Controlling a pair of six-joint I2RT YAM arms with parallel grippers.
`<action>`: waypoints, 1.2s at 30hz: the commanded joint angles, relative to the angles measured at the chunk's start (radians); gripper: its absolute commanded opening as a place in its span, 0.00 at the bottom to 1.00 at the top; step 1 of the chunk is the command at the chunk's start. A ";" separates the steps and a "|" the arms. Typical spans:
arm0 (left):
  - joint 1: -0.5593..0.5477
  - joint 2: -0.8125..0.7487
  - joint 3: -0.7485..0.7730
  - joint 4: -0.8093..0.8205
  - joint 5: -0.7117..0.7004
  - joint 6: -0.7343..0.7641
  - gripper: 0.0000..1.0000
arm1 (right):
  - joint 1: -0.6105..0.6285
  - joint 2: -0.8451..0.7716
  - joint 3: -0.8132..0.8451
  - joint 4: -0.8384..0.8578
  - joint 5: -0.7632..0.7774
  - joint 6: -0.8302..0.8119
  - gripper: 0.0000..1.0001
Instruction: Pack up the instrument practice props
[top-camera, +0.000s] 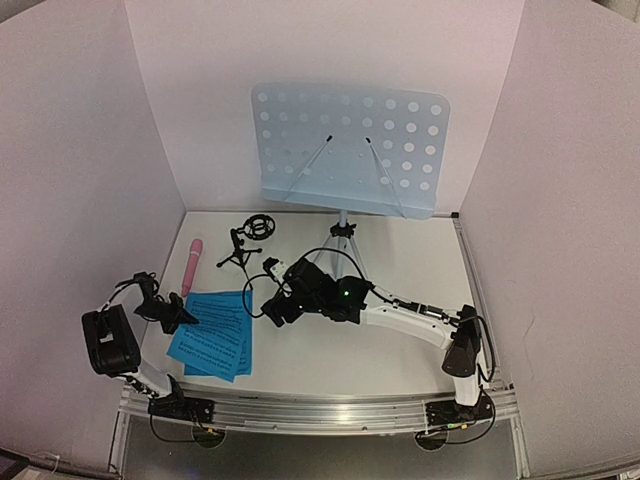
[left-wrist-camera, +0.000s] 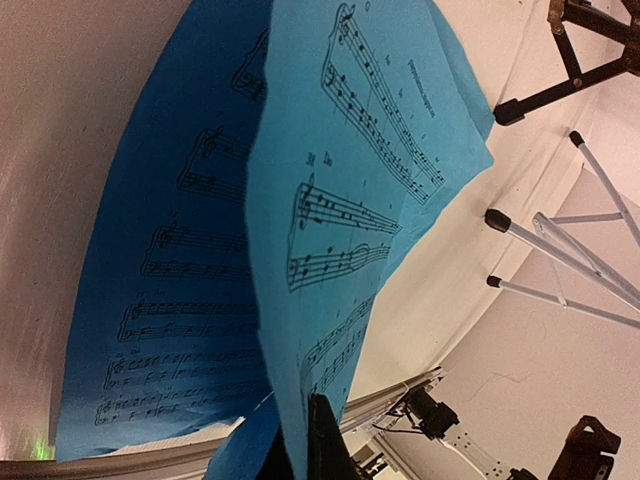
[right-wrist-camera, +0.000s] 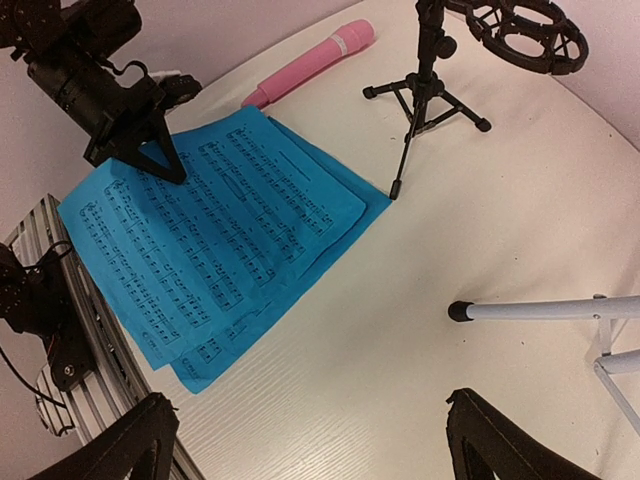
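The blue sheet-music pages lie at the table's front left. My left gripper is at their left edge, shut on the top sheet, which curls up from the stack below it. My right gripper is open and empty, just right of the pages, high over bare table. The pink microphone lies behind the pages, also in the right wrist view. The black mic stand stands upright beside it. The pale perforated music stand rises on its silver tripod at the back.
White walls enclose the table on three sides. An aluminium rail runs along the near edge. The silver tripod's legs spread just behind my right arm; three feet show in the left wrist view.
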 joint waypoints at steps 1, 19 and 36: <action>0.003 0.026 -0.002 0.076 0.019 -0.046 0.00 | -0.001 -0.044 -0.019 0.016 -0.011 -0.013 0.92; 0.003 0.048 -0.077 0.186 0.044 -0.146 0.00 | -0.005 -0.013 0.023 0.016 -0.041 -0.045 0.92; 0.003 0.095 -0.017 0.161 0.166 -0.159 0.00 | -0.016 0.002 0.034 0.014 -0.068 -0.041 0.92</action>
